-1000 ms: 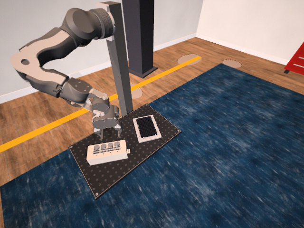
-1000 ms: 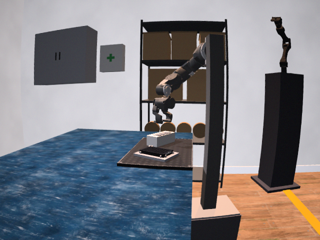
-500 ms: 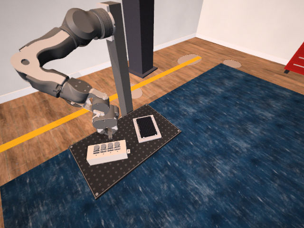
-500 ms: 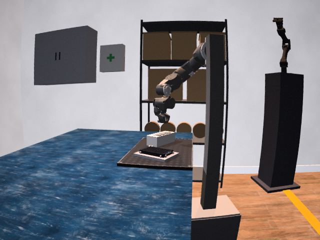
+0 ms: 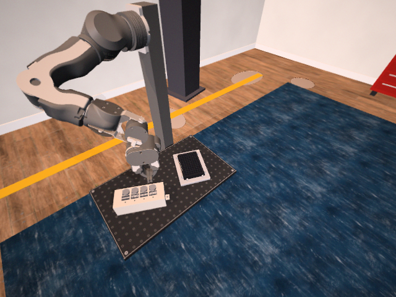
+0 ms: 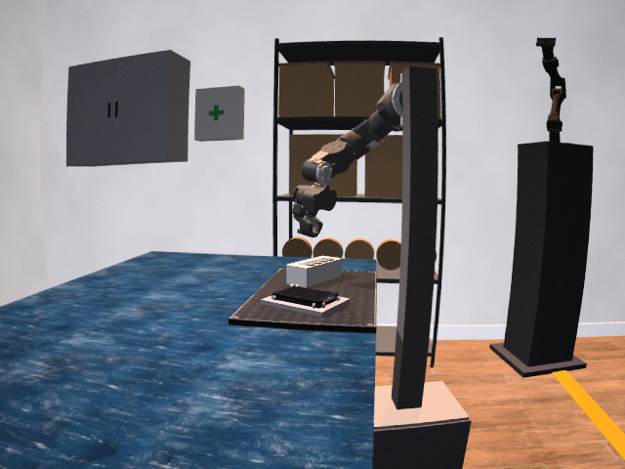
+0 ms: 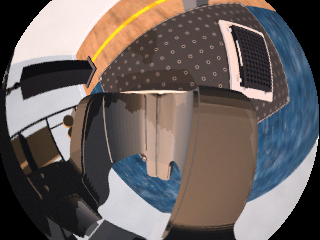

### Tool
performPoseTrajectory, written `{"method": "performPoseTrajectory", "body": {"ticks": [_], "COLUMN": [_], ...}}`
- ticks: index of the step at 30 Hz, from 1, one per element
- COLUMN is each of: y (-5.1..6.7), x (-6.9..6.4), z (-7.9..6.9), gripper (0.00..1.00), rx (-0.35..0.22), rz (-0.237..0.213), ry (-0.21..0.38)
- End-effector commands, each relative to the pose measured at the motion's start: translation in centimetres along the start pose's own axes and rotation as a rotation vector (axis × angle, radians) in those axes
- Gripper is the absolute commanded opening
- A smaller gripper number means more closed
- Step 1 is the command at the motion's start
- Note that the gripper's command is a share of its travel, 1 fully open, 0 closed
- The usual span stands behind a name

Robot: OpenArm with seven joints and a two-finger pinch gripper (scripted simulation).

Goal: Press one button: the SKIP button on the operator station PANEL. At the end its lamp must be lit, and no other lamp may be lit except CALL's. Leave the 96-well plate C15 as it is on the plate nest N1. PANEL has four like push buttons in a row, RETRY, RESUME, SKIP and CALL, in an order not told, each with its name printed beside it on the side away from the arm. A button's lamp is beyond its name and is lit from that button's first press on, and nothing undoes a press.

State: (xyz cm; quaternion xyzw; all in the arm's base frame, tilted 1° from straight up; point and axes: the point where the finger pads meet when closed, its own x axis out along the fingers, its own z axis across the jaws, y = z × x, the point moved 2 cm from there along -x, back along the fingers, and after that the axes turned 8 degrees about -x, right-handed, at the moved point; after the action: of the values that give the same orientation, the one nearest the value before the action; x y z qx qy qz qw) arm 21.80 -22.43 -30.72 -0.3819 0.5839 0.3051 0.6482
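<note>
The PANEL [image 5: 139,198] is a white box on the dark perforated board, with four round grey buttons in a row along its far edge; it also shows in the exterior view [image 6: 313,270]. The names are too small to read and no lamp looks lit. My gripper [image 5: 147,174] is shut on nothing and points down, hovering just above and behind the panel's button row, near the two right-hand buttons. In the wrist view the shut fingers [image 7: 167,140] hide the panel. The black 96-well plate C15 [image 5: 190,165] sits on its white nest N1 to the right of the panel.
A grey upright post [image 5: 156,80] rises at the board's far edge, close behind my arm. A small white tag [image 5: 167,197] lies by the panel's right end. The board [image 5: 163,192] rests on a blue-topped table.
</note>
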Motion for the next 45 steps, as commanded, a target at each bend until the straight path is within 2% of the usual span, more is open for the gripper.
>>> {"method": "performPoseTrajectory", "body": {"ticks": [1,13,18,30,35,45], "y": [-1.5,-1.5,-1.0,-1.0,-0.2,-0.2], "x": [-0.2,-0.2,-0.1,-0.1,0.2,0.2], "z": [-0.1,-0.1,-0.1,-0.1,-0.2,-0.2], "gripper": [0.00,0.00,0.00,0.00,0.00,0.00], "rx": [0.011,0.011,0.006,0.006,0.003,0.003], "rz": [-0.108,-0.108,-0.363,-0.363,-0.537,-0.537], "ry": [0.041,0.041,0.077,0.077,0.108,0.108]}}
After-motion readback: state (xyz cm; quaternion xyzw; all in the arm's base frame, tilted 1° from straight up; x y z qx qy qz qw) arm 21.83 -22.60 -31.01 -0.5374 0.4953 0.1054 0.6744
